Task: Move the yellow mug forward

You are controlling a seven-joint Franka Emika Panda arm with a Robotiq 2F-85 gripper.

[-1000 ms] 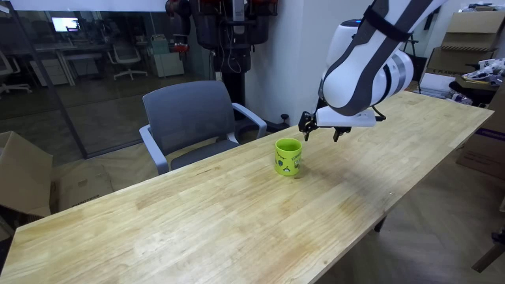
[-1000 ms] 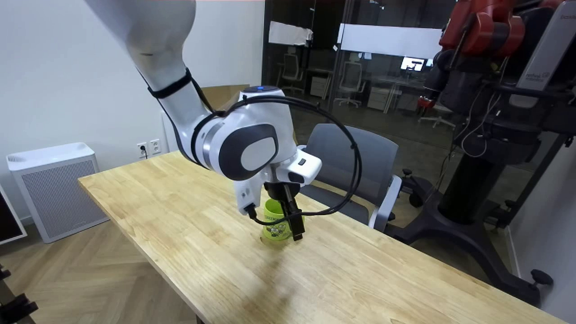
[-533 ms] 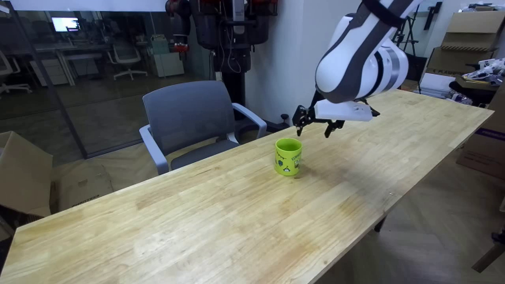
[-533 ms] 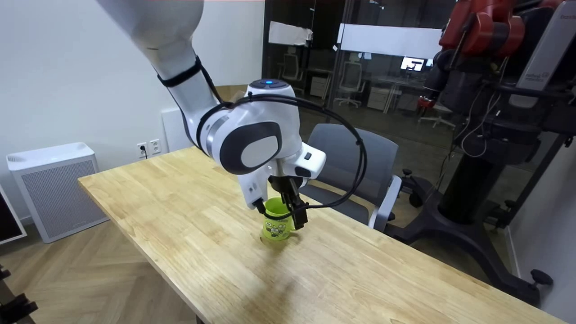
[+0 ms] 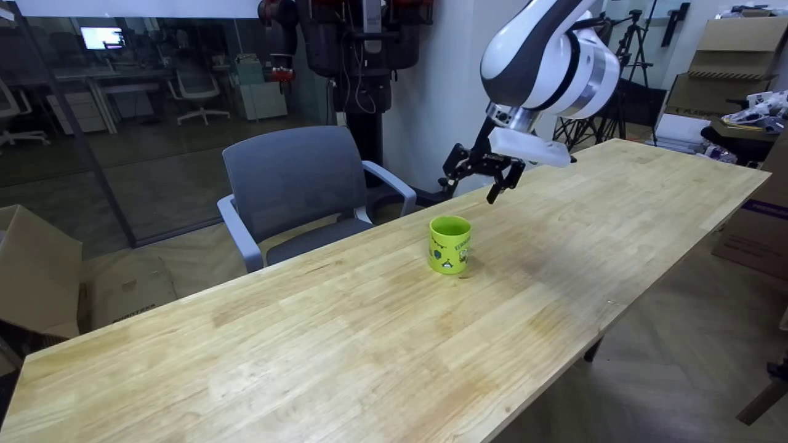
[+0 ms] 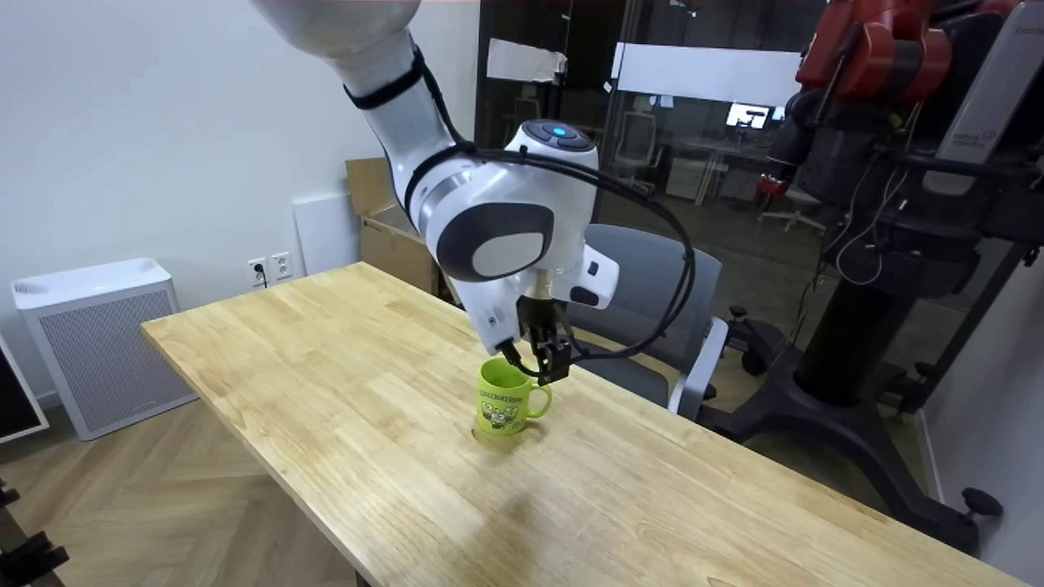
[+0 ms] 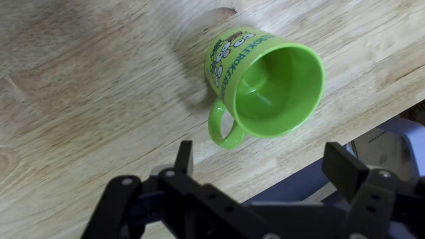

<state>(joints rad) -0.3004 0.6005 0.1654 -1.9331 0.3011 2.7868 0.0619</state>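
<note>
The yellow-green mug [image 5: 449,247] stands upright on the wooden table [image 5: 345,344], near the edge by the chair. In an exterior view the mug [image 6: 501,408] shows its handle on the right. In the wrist view the mug [image 7: 229,63] is above the middle, its mouth toward me and its handle [image 7: 215,127] at lower left. My gripper [image 5: 472,193] is open and empty, above table height and apart from the mug. In an exterior view the gripper [image 6: 555,373] partly overlaps the mug's far side. In the wrist view the fingertips [image 7: 259,146] are wide apart below the mug.
A grey chair [image 5: 295,178] stands against the long table edge close to the mug. A dark robot [image 6: 881,204] on a wheeled base stands behind it. A black cable loop [image 6: 685,269] hangs out from the arm.
My gripper has risen away from the table. It has shifted slightly left in an exterior view and right in another. The mug has not moved, and its handle is now uncovered.
</note>
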